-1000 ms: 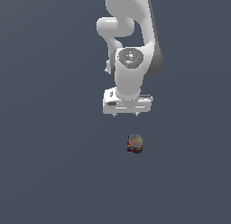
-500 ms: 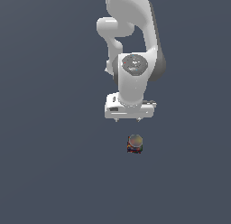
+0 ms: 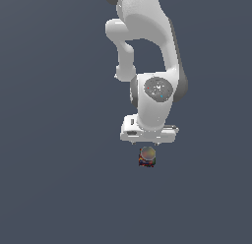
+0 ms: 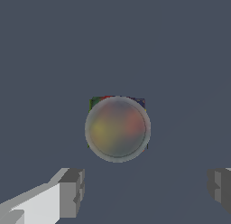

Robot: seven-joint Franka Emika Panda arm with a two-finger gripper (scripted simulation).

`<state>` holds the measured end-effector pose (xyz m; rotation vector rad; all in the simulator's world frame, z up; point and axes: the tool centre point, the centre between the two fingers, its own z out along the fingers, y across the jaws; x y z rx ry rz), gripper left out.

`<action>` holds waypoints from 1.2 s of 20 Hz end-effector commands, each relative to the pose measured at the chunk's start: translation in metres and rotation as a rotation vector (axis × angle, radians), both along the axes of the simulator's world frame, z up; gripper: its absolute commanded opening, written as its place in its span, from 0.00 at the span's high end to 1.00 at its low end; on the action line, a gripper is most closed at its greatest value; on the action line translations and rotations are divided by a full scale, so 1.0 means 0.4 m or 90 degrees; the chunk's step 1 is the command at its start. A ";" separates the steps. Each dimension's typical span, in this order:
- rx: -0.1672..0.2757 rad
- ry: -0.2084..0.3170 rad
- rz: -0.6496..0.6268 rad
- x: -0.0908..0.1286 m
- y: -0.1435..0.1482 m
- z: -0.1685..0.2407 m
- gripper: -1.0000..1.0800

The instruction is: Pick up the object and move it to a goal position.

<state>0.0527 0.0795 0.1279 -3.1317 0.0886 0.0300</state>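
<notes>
The object (image 3: pixel 147 157) is a small short can with a greyish-tan round top and dark multicoloured sides, standing upright on the dark grey floor. In the wrist view the object (image 4: pixel 117 128) shows from straight above as a round blurred disc. My gripper (image 3: pixel 149 144) hangs just above it, close over its top. In the wrist view my gripper (image 4: pixel 146 188) is open, its two grey fingertips (image 4: pixel 72 191) set far wider apart than the can. The can lies a little off the line between them, touching neither. Nothing is held.
Only the plain dark grey floor (image 3: pixel 54 189) surrounds the can. The white arm (image 3: pixel 147 51) rises from the hand toward the top of the exterior view.
The hand has come down steadily toward the can, closing most of the gap above it. The can has stayed in place.
</notes>
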 end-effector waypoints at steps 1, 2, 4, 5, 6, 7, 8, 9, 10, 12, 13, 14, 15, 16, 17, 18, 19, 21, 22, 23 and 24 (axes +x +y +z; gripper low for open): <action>-0.002 -0.004 -0.010 0.024 0.014 -0.016 0.04; -0.003 -0.006 -0.013 0.031 0.019 -0.022 0.04; -0.004 -0.008 -0.018 0.044 0.027 -0.032 0.04; -0.004 -0.009 -0.021 0.049 0.031 -0.036 0.04; -0.005 -0.010 -0.022 0.053 0.034 -0.040 0.04; -0.005 -0.010 -0.024 0.057 0.036 -0.043 0.04; -0.006 -0.011 -0.025 0.060 0.038 -0.045 0.04; -0.006 -0.011 -0.026 0.062 0.040 -0.047 0.04; -0.006 -0.012 -0.027 0.063 0.041 -0.049 0.04; -0.006 -0.012 -0.027 0.065 0.043 -0.050 0.04; -0.006 -0.011 -0.026 0.062 0.041 -0.049 0.04; -0.006 -0.011 -0.026 0.062 0.042 -0.050 0.04; -0.006 -0.011 -0.026 0.062 0.042 -0.053 0.04; -0.006 -0.011 -0.026 0.062 0.042 -0.059 0.04; -0.006 -0.011 -0.026 0.062 0.042 -0.067 0.04; -0.006 -0.011 -0.027 0.062 0.042 -0.076 0.04; -0.006 -0.011 -0.027 0.062 0.042 -0.088 0.04; -0.006 -0.011 -0.027 0.061 0.042 -0.119 0.04; -0.006 -0.012 -0.027 0.061 0.042 -0.133 0.04; -0.006 -0.012 -0.027 0.061 0.042 -0.147 0.04; -0.006 -0.012 -0.027 0.061 0.042 -0.157 0.04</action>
